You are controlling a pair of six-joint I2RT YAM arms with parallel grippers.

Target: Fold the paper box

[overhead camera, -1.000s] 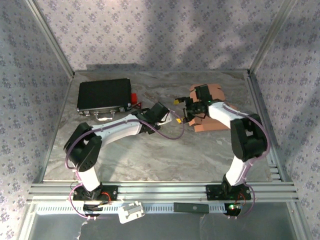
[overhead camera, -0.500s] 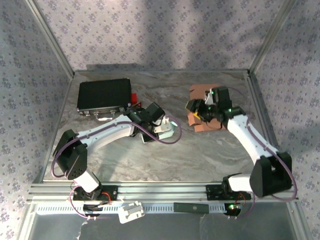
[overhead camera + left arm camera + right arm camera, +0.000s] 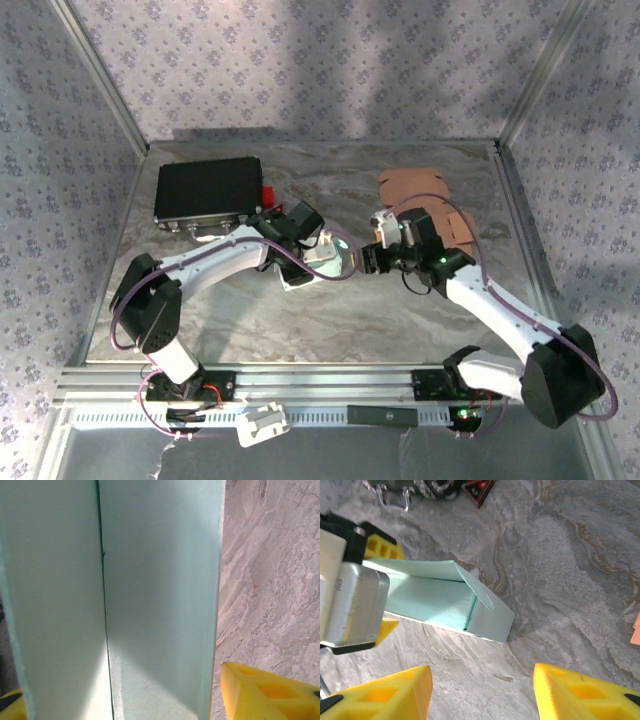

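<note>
Top view: we list a pale green paper box (image 3: 335, 262) lying centrally on the grey marbled table (image 3: 300, 320), with the left gripper (image 3: 320, 255) at one end and the right gripper (image 3: 373, 256) just beside the other; flat brown cardboard blanks (image 3: 415, 185) lie far right. Left wrist: box panels between yellow fingers (image 3: 270, 692); clamped or not, we cannot tell. Right wrist: right jaws spread, holding nothing, the box's open end ahead.

Soft overhead light casts faint shadows on the grey marbled bench (image 3: 250, 320), and the close pale-green paper box (image 3: 160, 580) blurs.
</note>
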